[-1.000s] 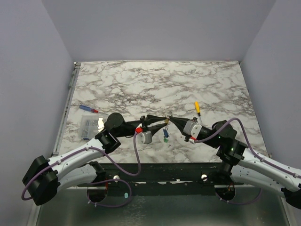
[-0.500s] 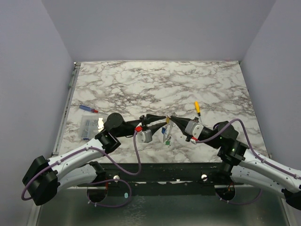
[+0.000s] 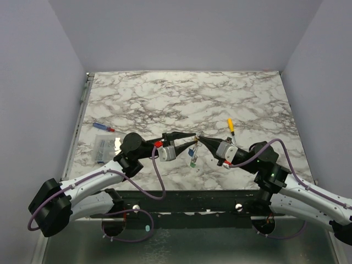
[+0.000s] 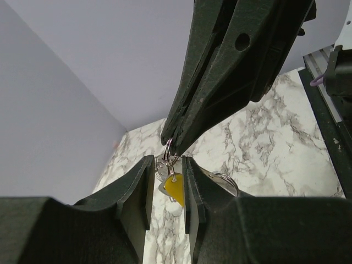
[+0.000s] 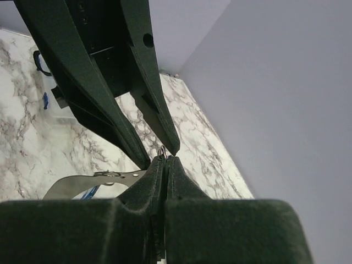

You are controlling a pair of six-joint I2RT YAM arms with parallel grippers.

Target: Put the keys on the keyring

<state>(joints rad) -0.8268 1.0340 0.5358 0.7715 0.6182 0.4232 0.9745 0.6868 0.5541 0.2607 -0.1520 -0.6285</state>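
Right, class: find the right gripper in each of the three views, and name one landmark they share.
Top external: right gripper just below centre, tips meeting the left gripper.
Left wrist: it reaches down from the top right, shut on a small silver ring.
Right wrist: its own fingers at bottom centre, pressed together.
Shared landmark: the left gripper, directly opposite it.

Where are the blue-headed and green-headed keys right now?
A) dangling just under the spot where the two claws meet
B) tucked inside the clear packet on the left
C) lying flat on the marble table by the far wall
A: the blue-headed key and green-headed key dangle below the keyring pinched in the right claw.
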